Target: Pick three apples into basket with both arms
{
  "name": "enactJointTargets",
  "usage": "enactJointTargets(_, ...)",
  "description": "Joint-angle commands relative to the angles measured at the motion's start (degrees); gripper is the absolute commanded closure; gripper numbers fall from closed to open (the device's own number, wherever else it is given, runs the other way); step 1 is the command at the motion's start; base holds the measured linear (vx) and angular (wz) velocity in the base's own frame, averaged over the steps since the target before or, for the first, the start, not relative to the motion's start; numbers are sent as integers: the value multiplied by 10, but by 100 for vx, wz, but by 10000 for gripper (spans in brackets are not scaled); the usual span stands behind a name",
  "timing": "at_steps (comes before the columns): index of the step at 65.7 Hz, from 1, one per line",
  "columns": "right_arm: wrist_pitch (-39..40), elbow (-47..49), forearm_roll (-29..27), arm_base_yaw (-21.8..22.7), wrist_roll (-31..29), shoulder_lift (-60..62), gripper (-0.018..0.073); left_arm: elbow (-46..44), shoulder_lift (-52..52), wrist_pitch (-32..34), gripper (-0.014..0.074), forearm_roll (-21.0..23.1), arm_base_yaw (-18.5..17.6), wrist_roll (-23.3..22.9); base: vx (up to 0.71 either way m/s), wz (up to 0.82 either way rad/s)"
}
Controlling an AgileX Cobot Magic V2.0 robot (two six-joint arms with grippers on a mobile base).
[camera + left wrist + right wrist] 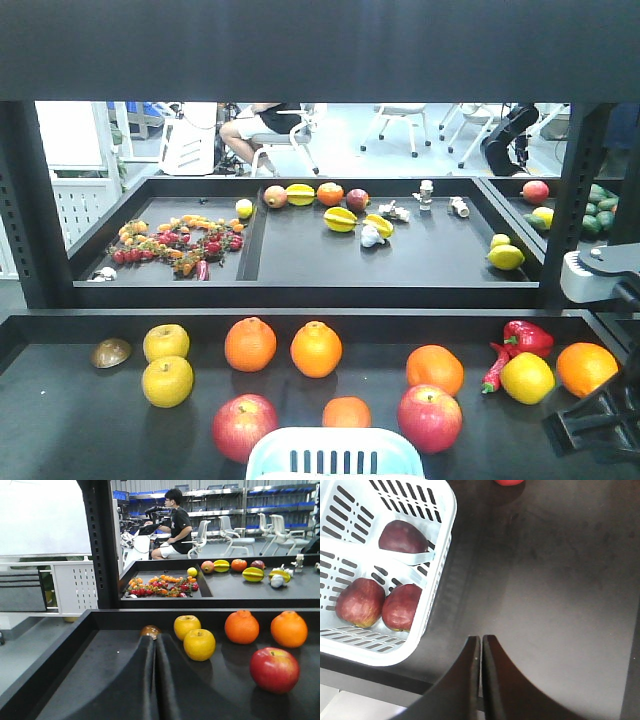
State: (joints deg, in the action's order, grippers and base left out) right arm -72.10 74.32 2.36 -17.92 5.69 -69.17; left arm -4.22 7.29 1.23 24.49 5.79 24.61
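The pale blue basket (442, 515) sits at the tray's front edge and holds three dark red apples (402, 536) (360, 602) (402, 607). Only its top rim shows in the front view (335, 448). Two more red apples (243, 425) (430, 418) and two yellow apples (166, 342) (168, 381) lie on the black tray. My right gripper (481, 638) is shut and empty, above bare tray to the right of the basket; its arm shows at the right edge (600, 420). My left gripper (155, 639) is shut and empty, low over the tray's left part, near the yellow apples (199, 644).
Several oranges (250, 344) (316, 349) (435, 369), a lemon (527, 377), red peppers (525, 338) and a brown shell-like thing (110, 352) lie on the front tray. A raised back tray (300, 270) holds more fruit. Black shelf posts (30, 200) stand at both sides.
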Motion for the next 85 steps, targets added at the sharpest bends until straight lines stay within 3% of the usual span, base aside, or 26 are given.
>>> enactJointTargets(1, 7, 17, 4, 4, -5, 12, 566, -8, 4, 38, 604, -75, 0, -85, 0, 0)
enactJointTargets(6, 7, 17, 4, 4, -5, 12, 566, -7, 4, 30, 604, -173, 0, -178, 0, 0)
enactJointTargets(11, 7, 17, 4, 4, -5, 12, 566, -7, 4, 17, 604, -223, 0, -246, 0, 0)
enactJointTargets(25, 7, 17, 4, 4, -5, 12, 566, -1, 4, -24, 604, -233, 0, -269, 0, 0)
enactJointTargets(35, 7, 17, 4, 4, -5, 12, 566, 43, 4, -24, 604, -245, 0, -323, 0, 0)
enactJointTargets(50, 7, 17, 4, 4, -5, 12, 566, 43, 4, -52, 604, -245, 0, -277, 0, 0)
enactJointTargets(62, 7, 17, 4, 4, -5, 12, 566, 42, 4, -68, 604, -217, 0, -278, 0, 0)
enactJointTargets(85, 7, 17, 4, 4, -5, 12, 566, 42, 4, -68, 604, -218, 0, -277, 0, 0)
